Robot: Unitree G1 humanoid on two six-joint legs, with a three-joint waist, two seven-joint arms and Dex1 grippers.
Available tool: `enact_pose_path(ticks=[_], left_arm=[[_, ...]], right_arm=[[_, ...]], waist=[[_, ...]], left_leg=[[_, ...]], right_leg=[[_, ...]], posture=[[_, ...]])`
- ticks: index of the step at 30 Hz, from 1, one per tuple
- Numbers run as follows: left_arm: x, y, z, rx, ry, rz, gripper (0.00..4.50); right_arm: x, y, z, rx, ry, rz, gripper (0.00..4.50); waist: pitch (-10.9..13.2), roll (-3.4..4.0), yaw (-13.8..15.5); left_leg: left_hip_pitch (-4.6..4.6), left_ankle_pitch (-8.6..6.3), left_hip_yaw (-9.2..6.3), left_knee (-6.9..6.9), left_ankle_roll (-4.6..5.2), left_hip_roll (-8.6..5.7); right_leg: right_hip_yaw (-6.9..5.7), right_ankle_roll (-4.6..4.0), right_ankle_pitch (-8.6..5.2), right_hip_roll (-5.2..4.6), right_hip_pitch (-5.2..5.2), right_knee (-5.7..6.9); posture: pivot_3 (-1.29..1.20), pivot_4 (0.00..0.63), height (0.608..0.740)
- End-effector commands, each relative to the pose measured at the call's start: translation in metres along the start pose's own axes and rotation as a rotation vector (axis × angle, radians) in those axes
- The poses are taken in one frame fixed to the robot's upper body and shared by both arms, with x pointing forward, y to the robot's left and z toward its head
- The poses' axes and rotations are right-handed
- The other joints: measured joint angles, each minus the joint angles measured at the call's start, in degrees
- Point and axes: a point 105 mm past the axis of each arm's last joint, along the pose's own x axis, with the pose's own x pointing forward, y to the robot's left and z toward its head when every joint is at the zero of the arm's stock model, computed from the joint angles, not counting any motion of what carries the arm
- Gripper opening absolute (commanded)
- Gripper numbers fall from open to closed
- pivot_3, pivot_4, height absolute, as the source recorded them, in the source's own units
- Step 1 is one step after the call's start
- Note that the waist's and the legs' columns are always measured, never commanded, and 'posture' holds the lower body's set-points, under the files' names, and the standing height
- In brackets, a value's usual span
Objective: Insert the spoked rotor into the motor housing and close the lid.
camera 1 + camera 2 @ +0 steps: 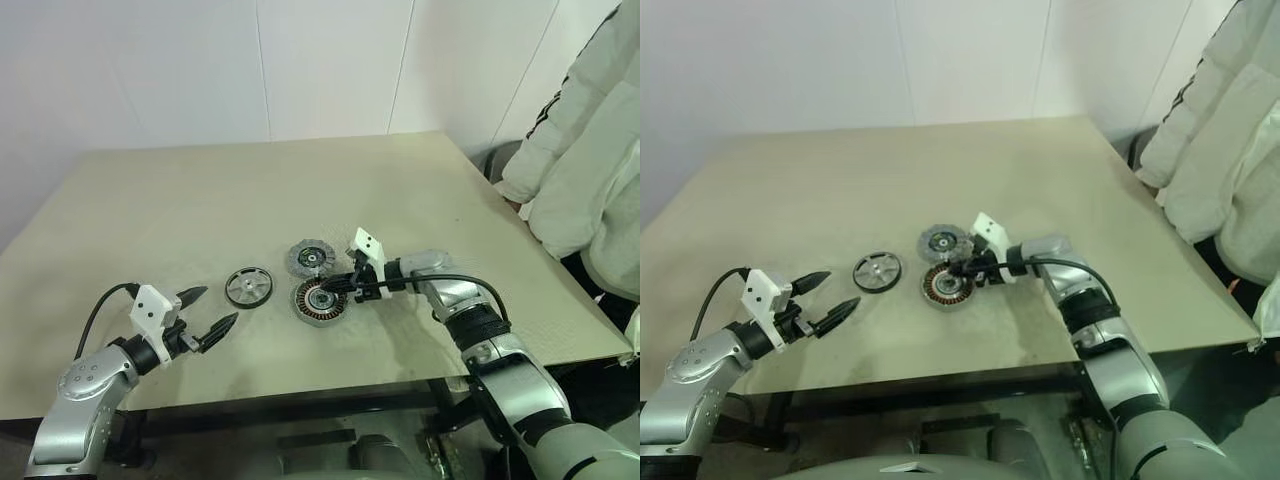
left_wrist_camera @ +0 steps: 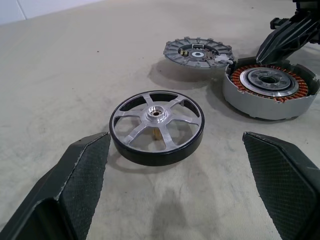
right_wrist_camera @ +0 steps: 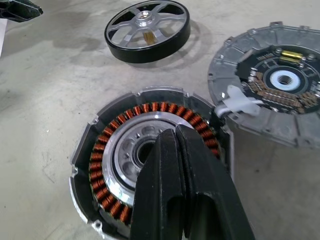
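With the spoked rotor lying flat on the bench left of the motor housing, the right pincer, closed and empty over the copper windings, could scrape them, while the wide-open left pincer waits near the rotor.

Left arm low at near left, forearm angled inward; left gripper fingers spread wide, pointing forward-right, empty. Right arm reaches in from right, wrist bent toward left; right gripper fingers pressed together, tips angled down, holding nothing.
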Motion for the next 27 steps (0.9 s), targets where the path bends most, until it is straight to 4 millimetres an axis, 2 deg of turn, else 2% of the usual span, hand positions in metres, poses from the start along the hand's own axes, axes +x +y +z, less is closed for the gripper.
enact_pose_path(ticks=[1,5,10,12,15,18,24,27], left_arm=[[0.001,0.002,0.013,0.043,-0.032,-0.002,4.50],[0.001,0.002,0.013,0.043,-0.032,-0.002,4.50],[0.001,0.001,0.013,0.042,-0.031,0.000,4.50],[0.001,0.002,0.013,0.042,-0.031,0.002,4.50],[0.000,0.002,0.013,0.040,-0.031,0.002,4.50],[0.000,0.002,0.012,0.040,-0.030,0.002,4.50],[0.000,0.005,0.011,0.051,-0.018,0.030,4.50],[-0.001,0.008,0.011,0.042,-0.018,0.059,4.50]], right_arm=[[0.000,0.003,0.022,-0.071,-0.038,0.018,0.05],[0.003,0.007,0.020,-0.063,-0.038,0.032,0.05],[0.006,0.005,-0.007,-0.081,0.078,0.023,0.05],[0.006,0.005,-0.010,-0.079,0.082,0.018,0.05],[0.006,0.005,0.000,-0.075,0.039,0.015,0.05],[0.002,0.008,0.022,-0.068,-0.041,0.034,0.05],[-0.021,0.011,0.044,-0.156,-0.089,0.046,0.05],[-0.035,0.010,0.045,-0.180,-0.079,0.039,0.05]], waist=[[0.0,0.00,0.0],[0.0,0.00,0.1],[0.0,0.00,0.1],[0.0,-0.01,0.1],[0.0,-0.01,0.1],[0.0,0.00,0.1],[0.0,0.01,0.2],[0.0,0.01,0.2]], left_leg=[[0.00,0.00,0.00,0.00,0.00,0.00],[0.00,0.00,0.00,0.00,0.00,-0.01],[0.00,0.00,0.00,0.00,0.00,0.00],[0.00,0.00,0.01,0.00,0.00,-0.01],[0.03,0.00,0.00,0.00,0.00,-0.01],[0.02,0.00,0.00,0.01,0.00,0.00],[-0.02,0.00,-0.01,0.00,0.01,0.00],[-0.01,-0.01,0.00,0.01,0.01,-0.01]], right_leg=[[0.00,0.00,0.00,0.00,0.00,0.00],[0.00,0.00,0.00,-0.01,0.01,0.00],[0.00,0.00,0.00,-0.01,0.01,0.00],[0.00,0.00,0.00,-0.02,0.01,0.00],[0.00,0.00,0.00,-0.01,0.03,0.00],[0.00,0.00,0.00,-0.01,0.03,0.00],[0.00,0.00,0.00,-0.02,0.01,-0.02],[0.00,0.01,0.00,-0.04,0.03,-0.04]], posture=[[0.00,0.000,0.740],[0.00,0.000,0.740],[0.00,0.000,0.740],[0.00,0.000,0.740],[0.00,0.000,0.740],[0.00,0.000,0.740],[0.00,0.000,0.740],[0.00,0.000,0.740]])
